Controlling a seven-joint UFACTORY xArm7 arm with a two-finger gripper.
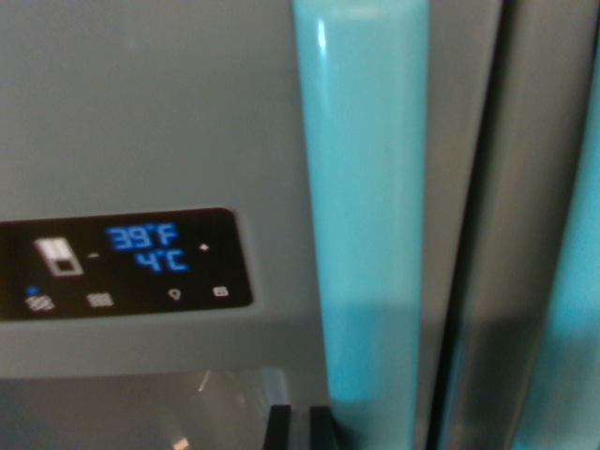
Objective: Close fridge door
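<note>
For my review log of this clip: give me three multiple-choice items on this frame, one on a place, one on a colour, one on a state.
1. Where is the display relative to the handle?
A. to the wrist view's left
B. to the wrist view's right
C. above it

2. What colour are the display's digits?
A. red
B. green
C. blue

3. What does the display read?
A. blank
B. 39°F and 4°C
C. 50°F and 10°C

Key: 1 A, the black panel sits left of the pale bar. 2 C, the numbers glow blue. 3 B, both readings are lit and legible.
</note>
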